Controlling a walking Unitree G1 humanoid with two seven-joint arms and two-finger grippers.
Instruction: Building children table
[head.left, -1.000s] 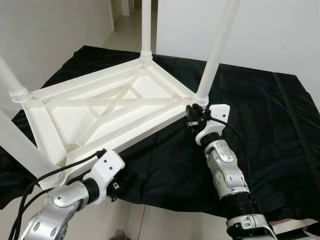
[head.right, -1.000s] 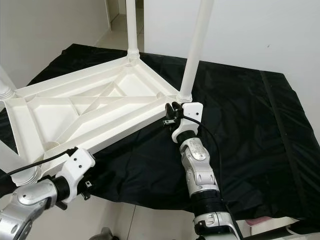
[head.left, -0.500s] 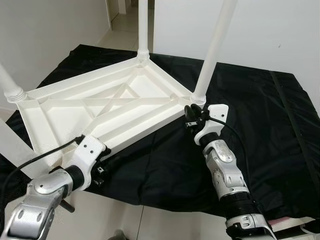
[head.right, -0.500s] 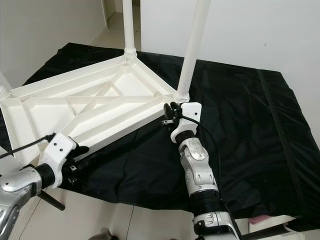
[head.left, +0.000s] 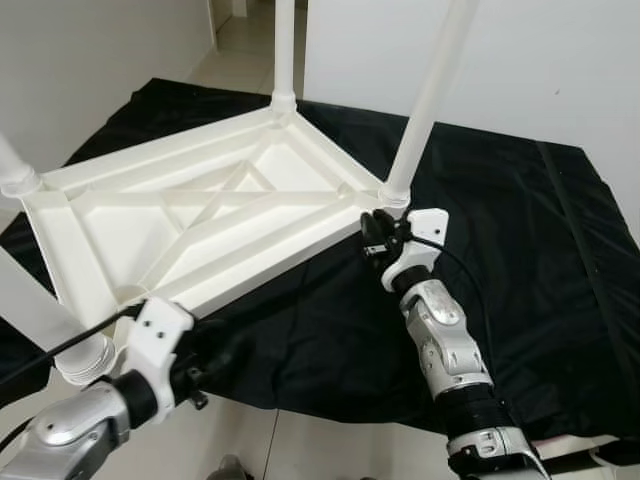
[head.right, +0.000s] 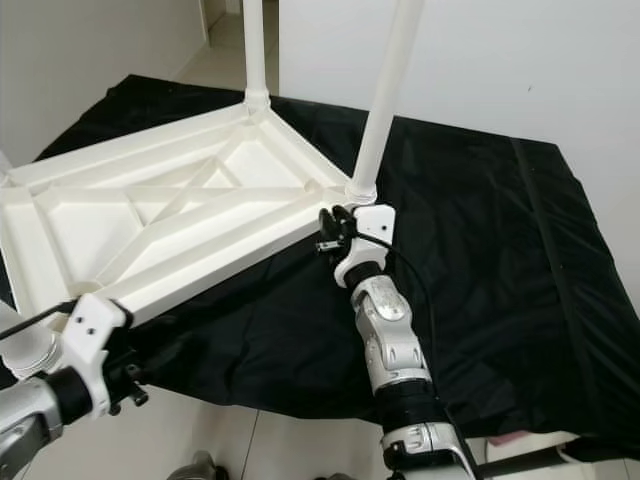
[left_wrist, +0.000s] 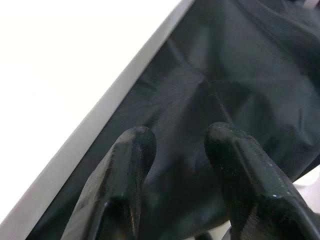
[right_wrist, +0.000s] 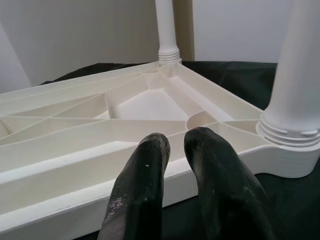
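Observation:
A white plastic children's table (head.left: 262, 262) lies upside down on a black cloth (head.left: 520, 230), with legs screwed into its corners. My right gripper (head.left: 372, 232) is shut and rests against the rim at the corner beside the right leg (head.left: 428, 100). In the right wrist view its fingertips (right_wrist: 150, 145) lie over that rim, with the leg's threaded base (right_wrist: 292, 130) beside them. My left gripper (head.left: 212, 348) is low at the near edge, just under the near rim. In the left wrist view it (left_wrist: 180, 140) is open over the cloth with nothing between its fingers.
The near-left leg (head.left: 45, 320) sticks out past the cloth's edge, close to my left forearm. The far leg (head.left: 283, 50) and the left leg (head.left: 15, 175) stand upright. White walls are to the left and behind. Tiled floor (head.left: 300, 450) lies below the near edge.
My left arm swung left along the near rim, then went a little further left. The right gripper stayed at the corner. The camera shifted slightly.

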